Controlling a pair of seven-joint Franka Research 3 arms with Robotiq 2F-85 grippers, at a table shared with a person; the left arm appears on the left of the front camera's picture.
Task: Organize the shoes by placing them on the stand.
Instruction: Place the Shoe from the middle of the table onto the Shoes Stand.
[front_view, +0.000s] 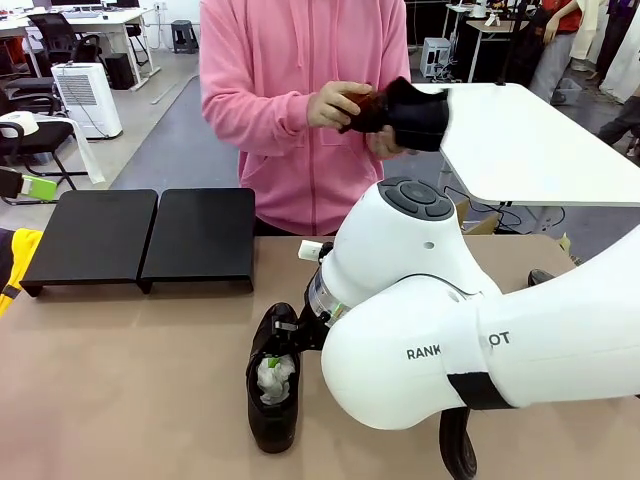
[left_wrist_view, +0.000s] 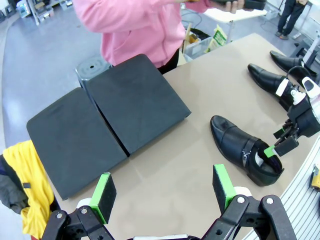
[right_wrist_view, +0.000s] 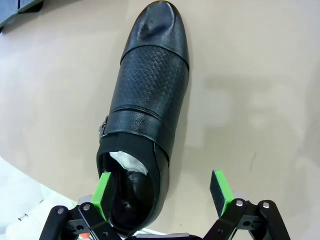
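Low in the centre of the front view, a glossy black leather dress shoe (front_view: 268, 420) with a buckle strap and crumpled white paper inside lies on the tan table top (front_view: 120, 380). The right gripper (right_wrist_view: 161, 192) stands over its open end, jaws spread wide. In the right wrist view one green pad (right_wrist_view: 103, 192) sits inside the heel opening at lower left. The other hangs over bare table at lower right, clear of the shoe's outer wall. Whether the inner pad touches the lining is hard to tell. The toe points to the top of that frame, with bare table on both sides.

The stand (front_view: 195, 235), two low matte-black rectangular platforms butted edge to edge, sits in the upper left of the front view. Both tops are bare, and a broad strip of open table separates their near edges from the shoe. The left gripper (left_wrist_view: 164, 192) hovers at the bottom of the left wrist view, jaws wide and holding nothing, near the stand's front edge. Two more black dress shoes (left_wrist_view: 270, 80) lie near the table's edge at upper right there. At top centre of the front view a person (front_view: 270, 90) in a pink hoodie holds another black shoe (front_view: 415, 115).
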